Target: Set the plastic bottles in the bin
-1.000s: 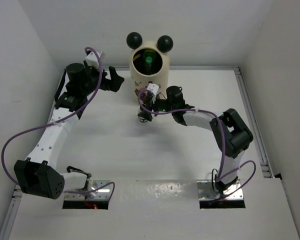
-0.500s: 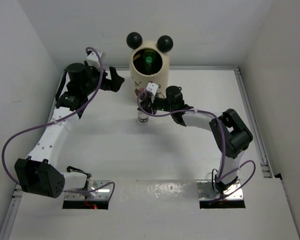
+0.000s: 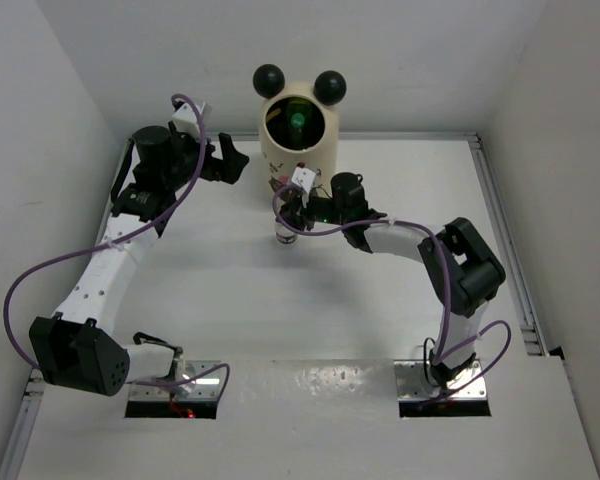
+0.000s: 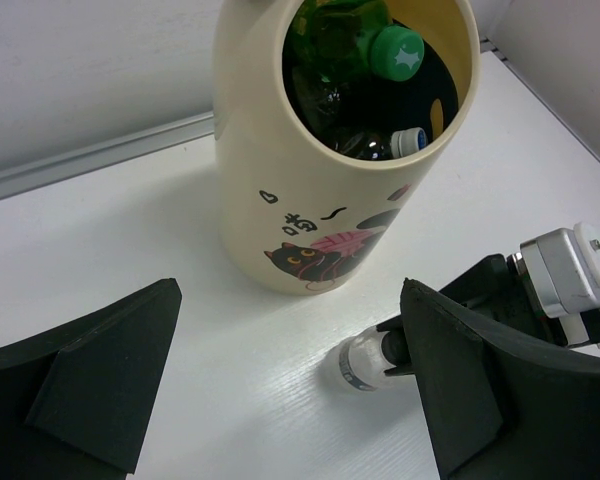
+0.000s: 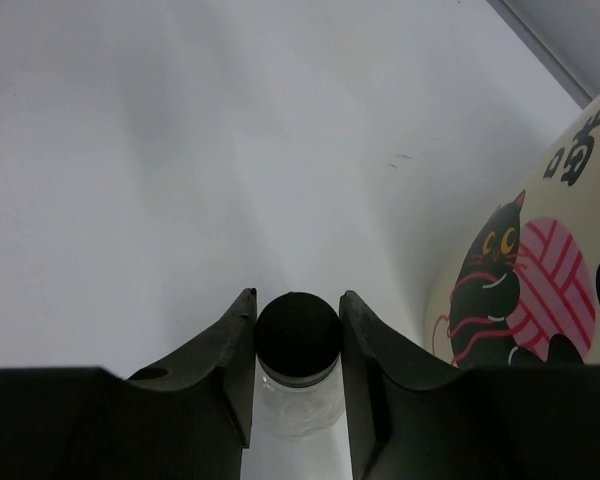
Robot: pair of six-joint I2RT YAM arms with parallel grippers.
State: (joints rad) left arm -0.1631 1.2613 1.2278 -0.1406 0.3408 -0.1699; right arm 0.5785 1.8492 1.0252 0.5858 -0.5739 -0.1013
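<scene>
Right gripper [image 5: 297, 300] is clenched on a clear, black-capped bottle [image 5: 299, 398], one finger on either side of its cap, just beside the cream bin [image 5: 540, 290]; left gripper [image 4: 290, 300] is spread wide, holding nothing, near the bin; a green bottle [image 4: 335, 40] and a blue-capped one [image 4: 408, 140] lie inside; the rest of the dark interior is hard to make out; the gripped bottle's base is visible in the right wrist view.

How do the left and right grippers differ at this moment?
The left gripper stands wide open and holds nothing; the right gripper is shut on a clear bottle with a black cap. The left gripper sits to the left of the bin in the top view; the right gripper is on the bin's near side, by its cat picture. Both are close to the bin.
</scene>
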